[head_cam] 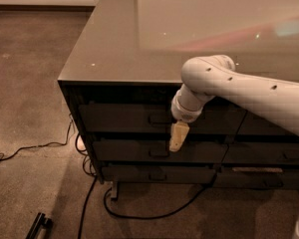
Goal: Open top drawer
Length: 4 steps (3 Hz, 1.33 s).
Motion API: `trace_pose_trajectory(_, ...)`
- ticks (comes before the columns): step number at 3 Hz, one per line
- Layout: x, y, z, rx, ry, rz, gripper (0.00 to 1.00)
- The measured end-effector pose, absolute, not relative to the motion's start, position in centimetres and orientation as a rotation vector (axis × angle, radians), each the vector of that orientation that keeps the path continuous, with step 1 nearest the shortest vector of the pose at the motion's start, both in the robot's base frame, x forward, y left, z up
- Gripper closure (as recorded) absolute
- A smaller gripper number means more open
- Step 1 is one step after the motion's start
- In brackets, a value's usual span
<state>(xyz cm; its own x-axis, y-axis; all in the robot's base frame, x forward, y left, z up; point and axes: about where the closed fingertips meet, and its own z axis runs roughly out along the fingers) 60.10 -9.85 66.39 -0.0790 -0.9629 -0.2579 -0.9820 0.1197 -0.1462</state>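
Note:
The top drawer (119,117) is the tallest dark front of the left stack, under the glossy table top, and it is closed. Its small rectangular pull (159,118) sits at the centre of the front. My gripper (177,138) hangs from the white arm (239,91) in front of the stack. It points down, just right of and below the pull, overlapping the gap between the top drawer and the second drawer (124,151). It holds nothing that I can see.
A slimmer third drawer (154,174) lies below. A second stack of dark drawers (269,153) stands to the right. The table top (139,39) overhangs the fronts. Black cables (89,198) trail over the brown floor at lower left.

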Motion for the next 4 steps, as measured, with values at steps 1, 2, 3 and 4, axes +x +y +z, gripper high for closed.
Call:
trace_pose_trajectory(1, 61.2, -10.6, 65.5, -1.914, 2.139, 0.081, 0.0)
trace_pose_trajectory(2, 62.6, -11.5, 64.4, -1.915, 2.18, 0.071, 0.0)
trace_pose_trajectory(3, 63.2, -12.5, 62.9, -1.934, 2.225, 0.066, 0.19)
trace_pose_trajectory(4, 62.1, -13.0, 62.5, -1.962, 2.247, 0.031, 0.41)
